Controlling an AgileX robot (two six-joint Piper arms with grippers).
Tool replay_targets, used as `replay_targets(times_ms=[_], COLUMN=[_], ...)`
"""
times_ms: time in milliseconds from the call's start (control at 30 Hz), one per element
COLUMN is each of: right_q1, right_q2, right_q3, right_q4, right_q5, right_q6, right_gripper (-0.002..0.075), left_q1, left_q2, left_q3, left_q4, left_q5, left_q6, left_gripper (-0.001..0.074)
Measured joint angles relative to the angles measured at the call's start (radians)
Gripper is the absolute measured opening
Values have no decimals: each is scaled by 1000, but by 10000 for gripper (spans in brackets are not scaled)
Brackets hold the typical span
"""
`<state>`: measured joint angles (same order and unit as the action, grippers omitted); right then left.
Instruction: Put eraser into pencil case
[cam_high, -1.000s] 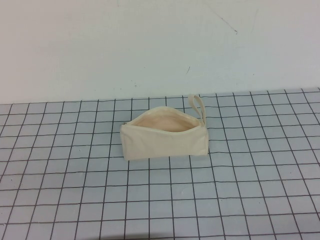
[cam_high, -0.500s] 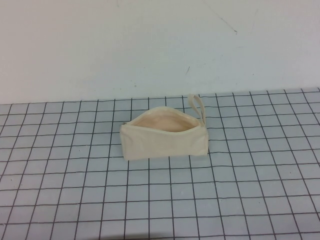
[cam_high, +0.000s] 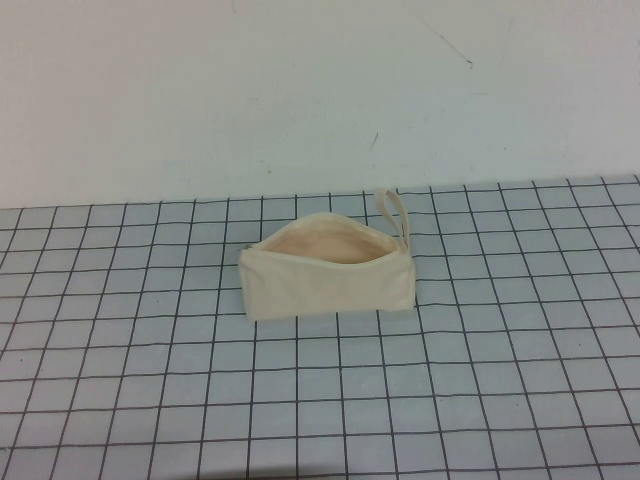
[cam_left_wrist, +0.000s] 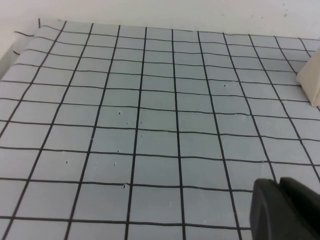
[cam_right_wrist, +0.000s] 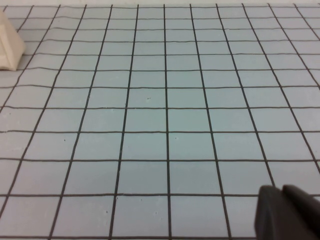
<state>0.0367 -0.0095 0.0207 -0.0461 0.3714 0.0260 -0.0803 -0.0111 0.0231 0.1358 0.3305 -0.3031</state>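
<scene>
Eraser nowhere in view; case (cam_high: 328, 280) mid-mat, mouth gaping upward, loop (cam_high: 393, 212) at far right end.

Looks either finished or not begun, no telling which; left gripper (cam_left_wrist: 287, 210) and right gripper (cam_right_wrist: 290, 212) low over bare mat (cam_high: 500, 380), well apart from case, fingertips pressed together, holding nothing; next, check inside case for eraser.
</scene>
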Motion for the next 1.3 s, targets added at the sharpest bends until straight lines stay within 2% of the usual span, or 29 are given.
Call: replay_targets(times_ms=[200, 467, 1300], right_q1=[0, 0, 0], right_q2=[0, -1, -1], right_q3=[0, 0, 0], right_q4=[0, 0, 0], right_q5=[0, 0, 0], right_q6=[0, 0, 0], right_gripper=[-1, -1, -1], left_q1=[2, 50, 50], left_q2=[0, 0, 0], left_q3=[-1, -1, -1], left_q4=[-39, -95, -100], left_q5=[2, 2, 6], left_q6=[45, 110, 143], left_gripper=[-1, -1, -1])
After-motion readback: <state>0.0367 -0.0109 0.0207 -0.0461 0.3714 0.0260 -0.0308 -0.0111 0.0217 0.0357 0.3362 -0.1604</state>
